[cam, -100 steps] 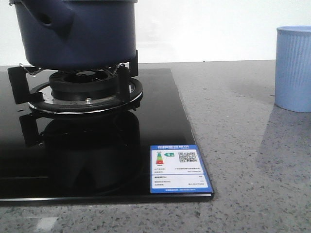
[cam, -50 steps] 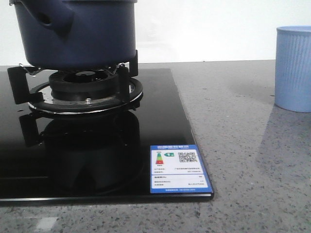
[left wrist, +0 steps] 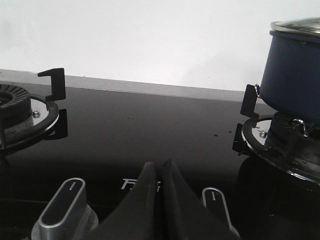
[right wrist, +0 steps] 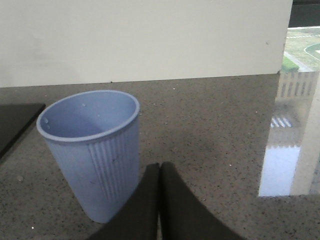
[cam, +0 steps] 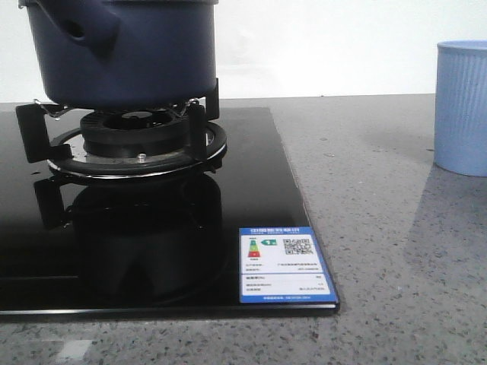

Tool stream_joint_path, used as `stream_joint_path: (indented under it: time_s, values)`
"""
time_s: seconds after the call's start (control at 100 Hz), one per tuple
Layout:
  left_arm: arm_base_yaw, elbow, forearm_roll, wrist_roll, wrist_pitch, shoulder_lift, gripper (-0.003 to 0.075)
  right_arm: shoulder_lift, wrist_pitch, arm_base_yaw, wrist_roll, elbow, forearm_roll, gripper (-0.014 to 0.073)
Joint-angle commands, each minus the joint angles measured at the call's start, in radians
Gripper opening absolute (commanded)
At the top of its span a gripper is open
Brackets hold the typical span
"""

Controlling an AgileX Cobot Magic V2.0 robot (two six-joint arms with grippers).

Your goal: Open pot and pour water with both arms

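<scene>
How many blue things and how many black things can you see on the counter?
Blue: 3, the pot, the cup and the sticker
Black: 1, the stove top
Total: 4

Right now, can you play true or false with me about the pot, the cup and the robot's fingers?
1. The pot sits on the burner stand of the black stove. True.
2. The cup is lying on its side. False: it stands upright on the grey counter.
3. The pot has a lid on it. True: the left wrist view shows a shiny lid on top.
4. The left fingers are holding the pot. False: they are pressed together, holding nothing, near the stove knobs.
5. The right fingers are wide open. False: they are closed together beside the cup.
</scene>
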Motion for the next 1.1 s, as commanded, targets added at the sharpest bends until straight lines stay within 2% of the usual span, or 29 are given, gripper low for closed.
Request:
stream_joint_path:
  time_s: [0.0, 0.06, 0.14, 0.21, 0.26, 0.53, 0.7, 1.09]
  values:
    - [0.001, 0.033, -0.009, -0.01, -0.07, -0.027, -0.0019, -0.002, -0.037, -0.005, -0.106, -0.018, 0.166, -0.0074]
    - [0.001, 0.033, -0.009, -0.01, -0.07, -0.027, -0.0019, -0.002, -0.034, -0.005, -0.279, -0.005, 0.363, -0.0074]
    - [0.001, 0.033, -0.009, -0.01, -0.07, -0.027, -0.0019, -0.026, -0.037, -0.005, -0.585, 0.014, 0.635, -0.0074]
    - [0.001, 0.033, -0.009, -0.01, -0.07, -0.027, -0.0019, -0.069, -0.037, -0.005, -0.767, 0.04, 0.79, -0.0074]
    - [0.001, 0.033, -0.009, -0.01, -0.07, -0.027, -0.0019, -0.111, -0.037, -0.005, -0.846, 0.066, 0.839, -0.0074]
    - [0.001, 0.033, -0.009, -0.01, -0.07, -0.027, -0.0019, -0.398, -0.011, 0.03, -0.867, 0.242, 0.839, -0.0074]
    - [0.001, 0.033, -0.009, -0.01, -0.07, -0.027, -0.0019, -0.529, 0.202, 0.044, -0.867, 0.24, 0.837, -0.0074]
    - [0.001, 0.033, -0.009, -0.01, -0.07, -0.027, -0.0019, -0.527, 0.254, 0.044, -0.867, 0.242, 0.835, -0.0074]
